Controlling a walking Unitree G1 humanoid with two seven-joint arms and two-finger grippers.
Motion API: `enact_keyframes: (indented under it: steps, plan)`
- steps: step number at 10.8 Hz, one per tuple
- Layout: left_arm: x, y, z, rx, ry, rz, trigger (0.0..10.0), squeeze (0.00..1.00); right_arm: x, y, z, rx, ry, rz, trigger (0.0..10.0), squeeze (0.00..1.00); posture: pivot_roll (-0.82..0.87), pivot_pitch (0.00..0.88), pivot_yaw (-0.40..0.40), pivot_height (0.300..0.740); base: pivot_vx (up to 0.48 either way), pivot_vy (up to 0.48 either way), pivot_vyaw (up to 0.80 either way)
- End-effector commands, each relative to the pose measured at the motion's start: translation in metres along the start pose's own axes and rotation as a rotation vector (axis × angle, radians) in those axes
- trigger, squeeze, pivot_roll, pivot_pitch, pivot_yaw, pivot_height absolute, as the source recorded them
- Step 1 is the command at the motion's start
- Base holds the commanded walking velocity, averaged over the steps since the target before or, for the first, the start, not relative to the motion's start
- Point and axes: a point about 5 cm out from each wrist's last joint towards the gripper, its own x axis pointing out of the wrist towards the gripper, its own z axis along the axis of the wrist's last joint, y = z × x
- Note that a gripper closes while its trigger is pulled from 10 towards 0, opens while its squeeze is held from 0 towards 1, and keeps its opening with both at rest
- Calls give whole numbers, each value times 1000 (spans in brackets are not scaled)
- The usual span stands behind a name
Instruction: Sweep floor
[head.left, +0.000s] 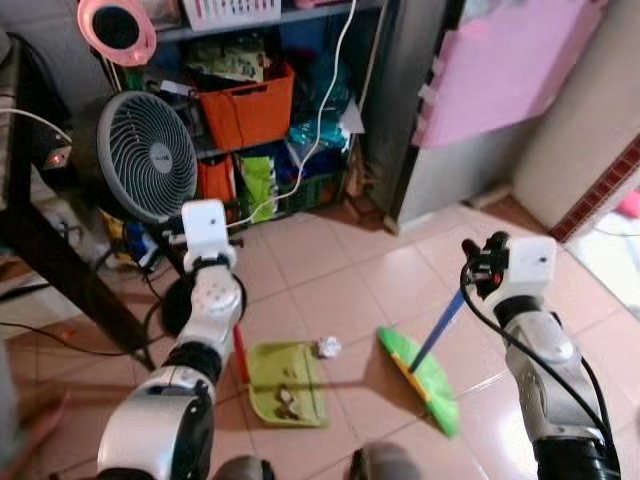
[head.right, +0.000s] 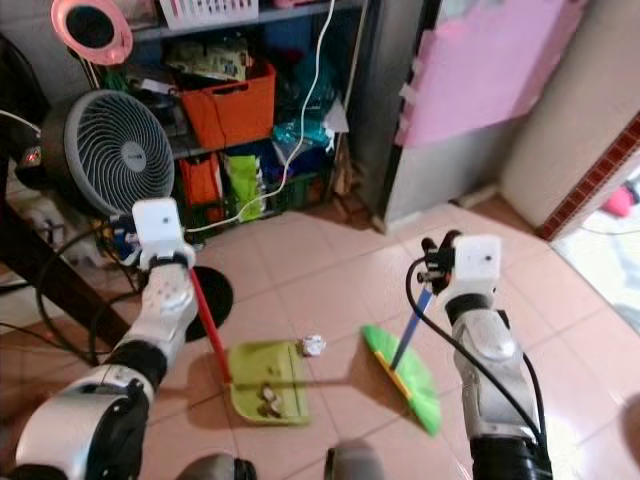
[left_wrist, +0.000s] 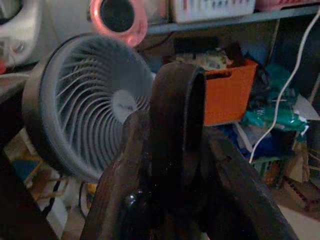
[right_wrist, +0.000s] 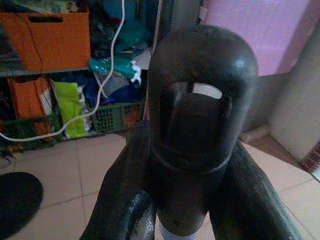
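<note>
The right tool (head.right: 436, 262) is clenched around the top of the broom handle (head.right: 411, 325), which is blue and leans down to the left toward the green broom head (head.right: 405, 377) on the tiled floor (head.right: 330, 265). In the right wrist view the two black fingers (right_wrist: 245, 200) press on both sides of the dark round cap of the handle (right_wrist: 197, 110).

The left tool (head.right: 125, 240) is clenched around the top of the red dustpan handle (head.right: 208, 325); in the left wrist view the dark loop at the end of this handle (left_wrist: 177, 125) stands between its fingers. The green dustpan (head.right: 268, 395) lies flat on the floor, left of the broom head and apart from it, with some small pieces of rubbish (head.right: 268, 397) inside.

A crumpled white paper ball (head.right: 314, 346) lies on the floor between the dustpan and the broom head, just beside the far right corner of the dustpan and a little left of the bristles, touching neither as far as I can see.

Far left stands a grey fan (head.left: 150, 155) in front of a shelf (head.left: 290, 15) with an orange box (head.left: 245, 105). A white cable (head.left: 320, 120) hangs down in front of the shelf
</note>
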Motion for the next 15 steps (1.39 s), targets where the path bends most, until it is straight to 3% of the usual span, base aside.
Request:
enact_keyframes:
  steps: [1, 6, 10, 12, 14, 15]
  plan:
    - [3, -3, 8, -2, -39, -5, 10000, 0, 0, -2, 0, 13, -3, 4, 10000, 0, -206, 32, 25, 740, 296, 0, 0]
    - [11, 4, 12, 10, -36, 17, 10000, 0, 2, -2, 1, 31, -11, -10, 10000, 0, -211, 27, 27, 740, 346, 239, 0]
    - [13, 0, 15, 12, -46, 8, 10000, 0, 3, 0, 1, 56, -6, -9, 10000, 0, -215, 22, 28, 740, 0, 0, 0]
    - [9, -7, 14, 0, -46, -20, 10000, 0, 3, 7, -7, 124, 82, 79, 10000, 0, -215, 20, 26, 740, 0, 0, 0]
    - [9, -11, 15, -6, -47, -34, 10000, 0, 0, 22, -17, 154, 255, 272, 10000, 0, -222, 15, 27, 740, 0, 0, 0]
    - [9, -14, 17, -9, -48, -42, 10000, 0, 0, 24, -16, 138, 284, 305, 10000, 0, -228, 11, 28, 740, 0, 0, 0]
